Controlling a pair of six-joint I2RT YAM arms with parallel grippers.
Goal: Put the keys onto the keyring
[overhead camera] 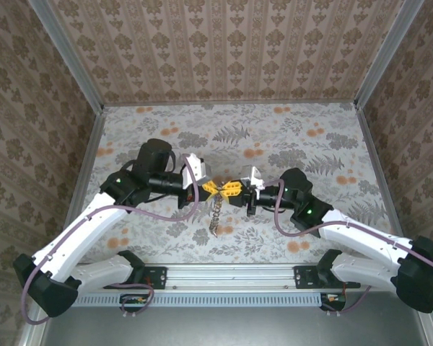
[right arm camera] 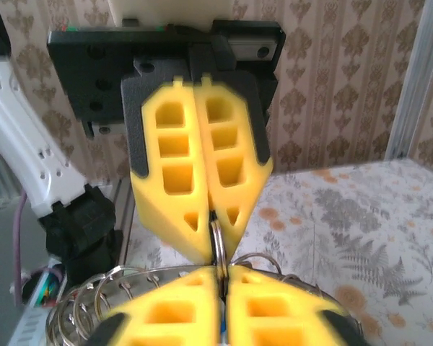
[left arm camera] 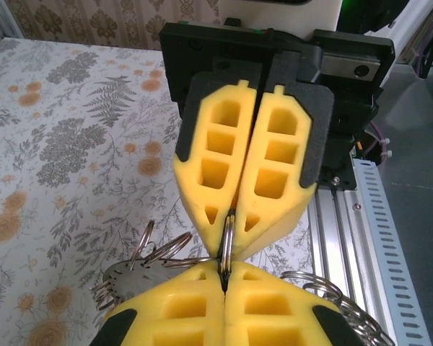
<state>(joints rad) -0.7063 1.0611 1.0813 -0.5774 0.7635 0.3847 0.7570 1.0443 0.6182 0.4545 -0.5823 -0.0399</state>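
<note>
L gripper (left arm camera: 224, 292): I'm clamping it shut on the keyring (left arm camera: 227, 245), edge-on | R gripper (left arm camera: 232, 216): I'm pinching the same ring tip-to-tip, prob. to steady it for threading | chain (overhead camera: 215, 216): hanging below the tips, over table (overhead camera: 310, 144) | keys: can't tell if any are on.

The thin silvery keyring (left arm camera: 227, 241) stands edge-on, pinched between the left gripper (overhead camera: 213, 189) and right gripper (overhead camera: 236, 189); its link chain (overhead camera: 215, 215) dangles below
</note>
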